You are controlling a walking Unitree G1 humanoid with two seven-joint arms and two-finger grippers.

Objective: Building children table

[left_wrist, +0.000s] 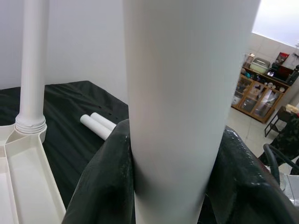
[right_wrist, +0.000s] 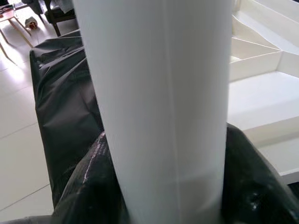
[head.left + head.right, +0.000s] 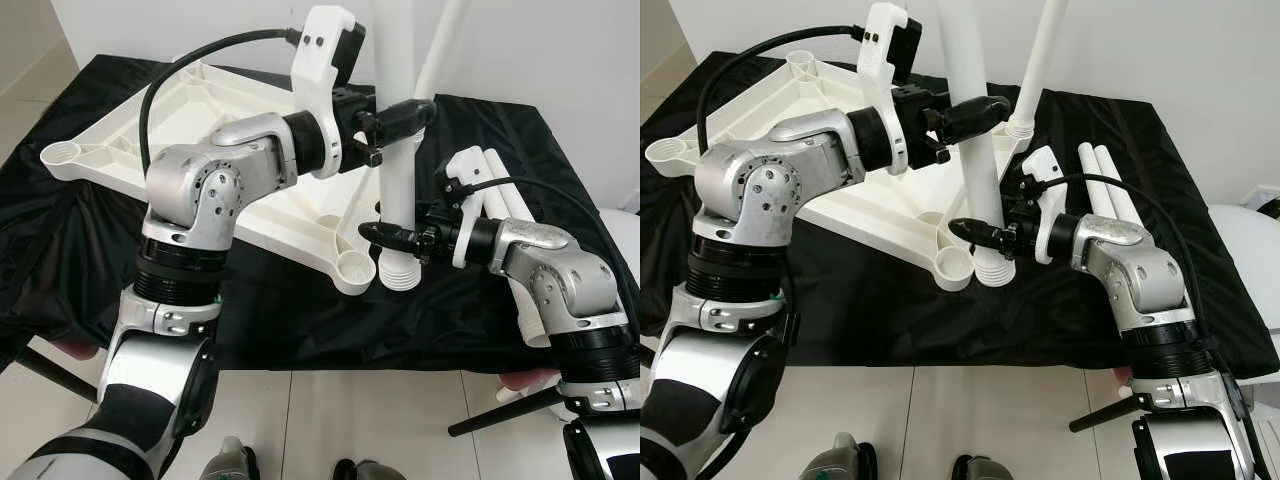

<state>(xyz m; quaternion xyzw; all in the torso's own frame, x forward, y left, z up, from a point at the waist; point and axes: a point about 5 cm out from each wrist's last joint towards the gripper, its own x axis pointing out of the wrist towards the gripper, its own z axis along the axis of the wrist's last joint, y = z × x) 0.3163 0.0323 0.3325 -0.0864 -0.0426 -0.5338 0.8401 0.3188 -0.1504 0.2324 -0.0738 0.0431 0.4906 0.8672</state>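
One leg (image 3: 1048, 50) already socketed in upturned tabletop (image 3: 215, 110); L gripper (image 3: 400, 118) above, R gripper (image 3: 392, 238) below both clamp 2nd leg (image 3: 398, 190), threaded end beside open corner socket (image 3: 356, 268), unseated; two spare legs (image 3: 1108, 180) behind R gripper.

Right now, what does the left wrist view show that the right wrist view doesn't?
The left wrist view alone shows a second upright white leg screwed into its socket, two spare white plastic tubes lying on the black cloth, and a wooden cabinet. The right wrist view shows more of the ribbed underside of the white tabletop. Both show the white plastic table leg gripped between black fingers.
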